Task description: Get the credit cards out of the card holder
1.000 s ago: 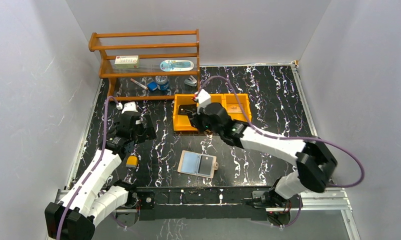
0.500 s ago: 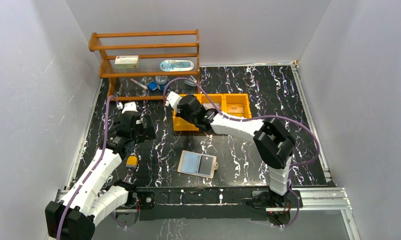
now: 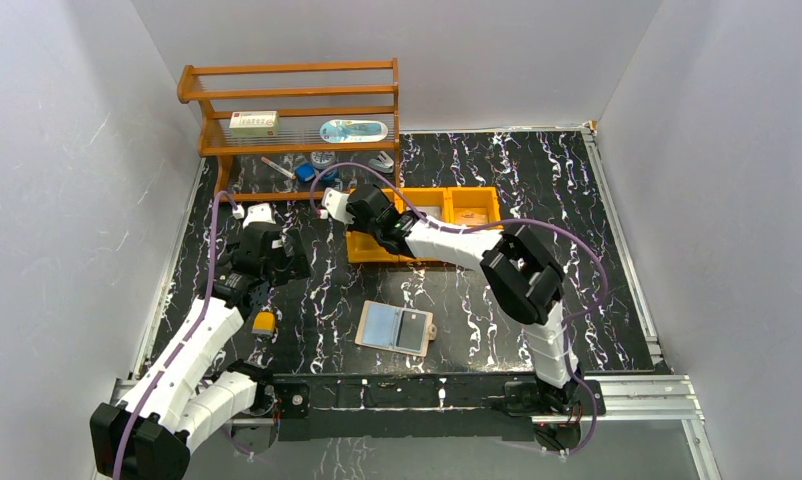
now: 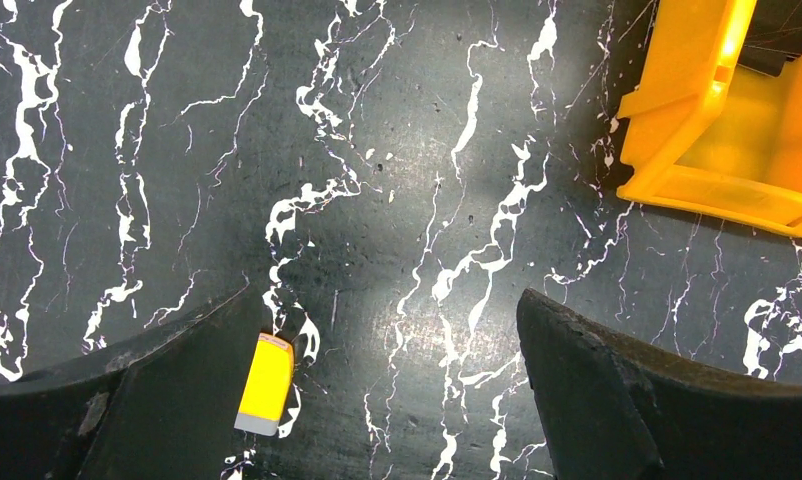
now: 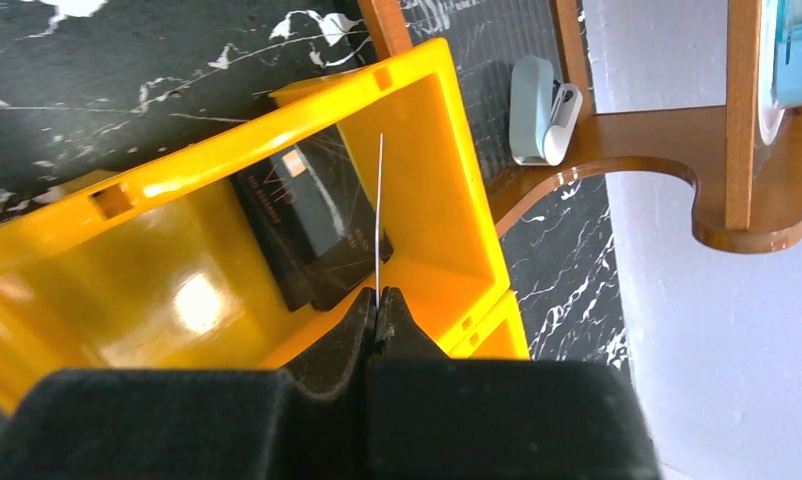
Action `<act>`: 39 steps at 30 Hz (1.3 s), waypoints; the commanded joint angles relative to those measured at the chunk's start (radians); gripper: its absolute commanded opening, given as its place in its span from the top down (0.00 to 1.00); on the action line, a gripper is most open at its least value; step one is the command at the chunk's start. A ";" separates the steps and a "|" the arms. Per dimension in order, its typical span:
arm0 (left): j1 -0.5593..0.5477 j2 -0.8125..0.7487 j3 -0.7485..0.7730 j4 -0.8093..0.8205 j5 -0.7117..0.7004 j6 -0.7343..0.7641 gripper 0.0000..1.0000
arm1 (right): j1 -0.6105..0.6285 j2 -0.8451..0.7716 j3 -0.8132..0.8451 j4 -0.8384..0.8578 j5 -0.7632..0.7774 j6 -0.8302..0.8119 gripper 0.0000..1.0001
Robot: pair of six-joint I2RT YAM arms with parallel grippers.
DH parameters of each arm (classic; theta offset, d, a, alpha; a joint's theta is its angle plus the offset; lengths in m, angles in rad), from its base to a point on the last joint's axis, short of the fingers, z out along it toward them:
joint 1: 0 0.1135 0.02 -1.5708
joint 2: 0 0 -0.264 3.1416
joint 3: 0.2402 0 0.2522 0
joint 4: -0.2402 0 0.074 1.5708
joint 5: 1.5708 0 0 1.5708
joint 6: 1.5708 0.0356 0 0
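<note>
Apparently right gripper [image 5: 380,312] pinches card [image 5: 379,205]; edge-on.

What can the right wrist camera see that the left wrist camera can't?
Only the right wrist view: its jaws shut on a thin card seen edge-on, plus the wooden shelf. Only the left wrist view: its own jaws spread open, and a small yellow block. Both: the orange tray, the black card inside it (only a dark corner from the left), and the marbled table.
</note>
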 commanded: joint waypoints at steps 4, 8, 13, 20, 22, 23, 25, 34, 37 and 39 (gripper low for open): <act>0.002 -0.030 0.018 -0.015 -0.032 0.013 0.02 | -0.024 0.074 0.081 0.071 0.004 -0.116 1.00; 0.002 -0.032 0.018 -0.016 -0.032 0.013 0.02 | -0.028 0.100 0.095 0.077 -0.008 -0.139 0.99; 0.002 -0.030 0.018 -0.016 -0.032 0.013 0.02 | -0.028 0.131 0.100 0.077 -0.002 -0.154 0.95; 0.002 -0.028 0.017 -0.016 -0.032 0.014 0.02 | -0.029 0.129 0.066 0.060 -0.019 -0.142 0.84; 0.002 -0.025 0.018 -0.017 -0.036 0.014 0.01 | -0.029 0.124 0.056 0.064 -0.019 -0.138 0.78; 0.002 -0.025 0.018 -0.017 -0.038 0.014 0.02 | -0.029 0.122 0.052 0.068 -0.016 -0.136 0.75; 0.002 -0.021 0.018 -0.017 -0.037 0.014 0.02 | -0.031 0.118 0.049 0.071 -0.015 -0.125 0.68; 0.002 -0.014 0.016 -0.017 -0.029 0.014 0.02 | -0.035 0.090 0.036 0.065 -0.040 -0.068 0.58; 0.002 -0.011 0.017 -0.016 -0.026 0.016 0.02 | -0.037 0.092 0.031 0.059 -0.026 -0.067 0.53; 0.002 -0.009 0.016 -0.016 -0.022 0.016 0.02 | -0.038 0.095 0.033 0.059 -0.018 -0.054 0.51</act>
